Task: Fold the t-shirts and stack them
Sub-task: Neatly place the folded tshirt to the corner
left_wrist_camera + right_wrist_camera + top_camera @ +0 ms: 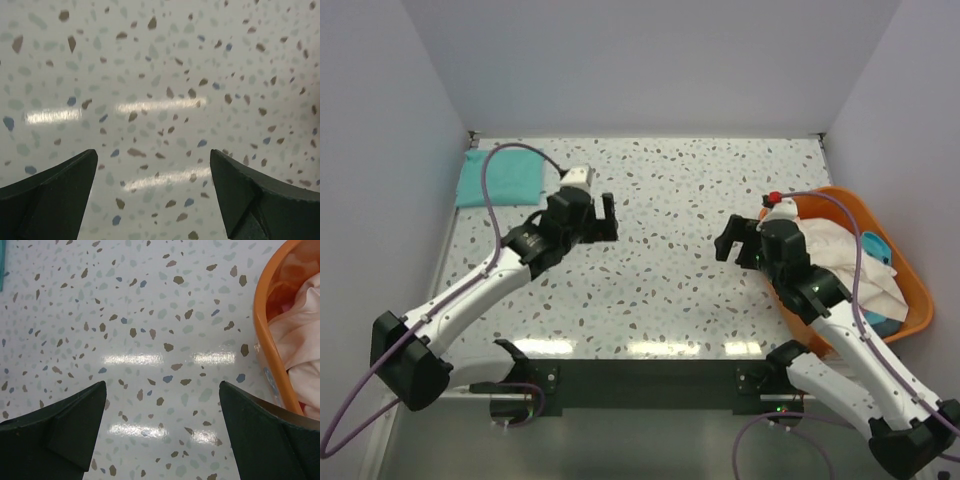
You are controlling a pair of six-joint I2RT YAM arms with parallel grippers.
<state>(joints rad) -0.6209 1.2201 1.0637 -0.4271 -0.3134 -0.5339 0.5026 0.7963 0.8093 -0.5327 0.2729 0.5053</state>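
A folded teal t-shirt (500, 178) lies flat at the table's far left corner; its edge shows at the top left of the right wrist view (2, 265). Cream-white (840, 250) and light blue (876, 250) t-shirts lie crumpled in the orange basket (910, 275); pale pink cloth (300, 325) shows inside it in the right wrist view. My left gripper (602, 220) is open and empty over bare table (154, 155), right of the teal shirt. My right gripper (732, 240) is open and empty over bare table (162, 385), just left of the basket.
The speckled terrazzo table (670, 200) is walled on the left, back and right. The orange oval basket's rim (265, 340) stands at the table's right edge, close beside my right arm. A dark strip runs along the near edge by the arm bases.
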